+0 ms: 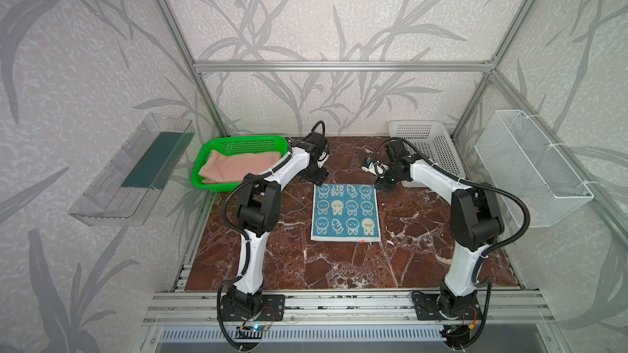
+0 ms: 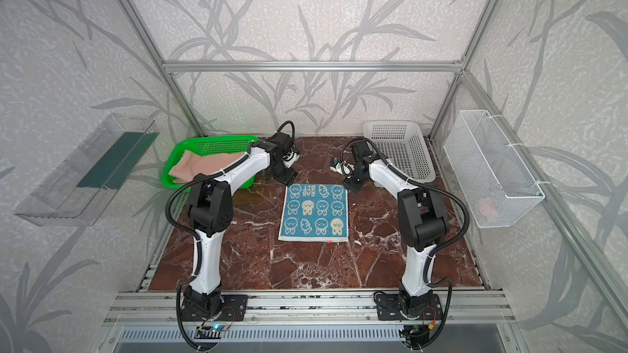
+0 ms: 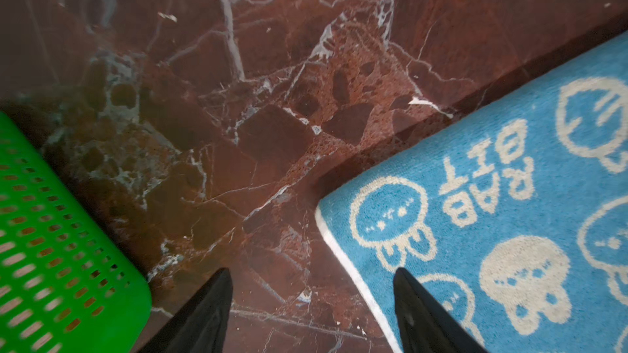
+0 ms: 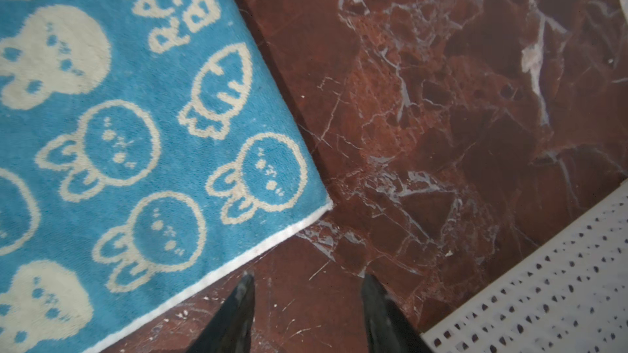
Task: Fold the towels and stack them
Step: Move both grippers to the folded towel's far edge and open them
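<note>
I read teal towel (image 1: 346, 212) flat on worktop (image 1: 339, 266); left pincer (image 3: 312, 271) and right pincer (image 4: 307, 278) released, empty, near its 2 far corners; pink towel (image 1: 231, 168) in green basket (image 1: 249, 146).

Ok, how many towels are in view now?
2. A small teal towel with white cartoon faces lies flat on the marble table; a plain pink towel bunched in the green plastic basket, back left. Another could be hidden under it.

Green basket (image 1: 244, 139) stands back-left on the marble tabletop (image 1: 339, 266); white basket (image 1: 418, 132) back-right.
</note>
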Controlling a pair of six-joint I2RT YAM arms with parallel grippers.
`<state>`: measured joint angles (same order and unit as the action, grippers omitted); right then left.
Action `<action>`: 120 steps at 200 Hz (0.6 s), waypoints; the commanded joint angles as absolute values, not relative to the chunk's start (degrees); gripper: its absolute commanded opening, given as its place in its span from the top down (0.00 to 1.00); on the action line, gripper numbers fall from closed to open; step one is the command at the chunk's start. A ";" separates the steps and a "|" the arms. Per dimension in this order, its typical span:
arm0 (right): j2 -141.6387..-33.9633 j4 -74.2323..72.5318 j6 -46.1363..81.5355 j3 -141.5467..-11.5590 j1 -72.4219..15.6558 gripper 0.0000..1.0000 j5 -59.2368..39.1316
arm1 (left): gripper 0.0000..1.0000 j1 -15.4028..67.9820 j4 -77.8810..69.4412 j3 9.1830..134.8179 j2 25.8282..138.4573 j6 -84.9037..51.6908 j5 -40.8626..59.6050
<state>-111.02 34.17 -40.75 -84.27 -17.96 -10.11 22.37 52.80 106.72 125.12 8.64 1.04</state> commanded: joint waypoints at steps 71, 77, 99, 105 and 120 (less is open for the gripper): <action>-124.58 41.60 -39.79 -99.00 -17.77 0.53 -12.30 | 0.27 20.83 58.46 111.97 130.15 10.68 4.17; -125.13 41.89 -40.02 -99.49 -17.75 0.53 -12.27 | 0.27 20.83 58.32 111.96 130.33 10.71 4.36; -127.34 43.86 -40.50 -101.71 -17.76 0.54 -11.31 | 0.30 20.66 57.77 112.15 130.68 10.64 5.21; -127.76 44.23 -40.69 -102.09 -17.76 0.54 -11.14 | 0.30 20.65 57.66 112.20 130.73 10.52 5.50; -128.69 44.73 -40.89 -102.78 -17.78 0.54 -10.73 | 0.33 20.65 57.48 112.32 131.12 10.37 6.08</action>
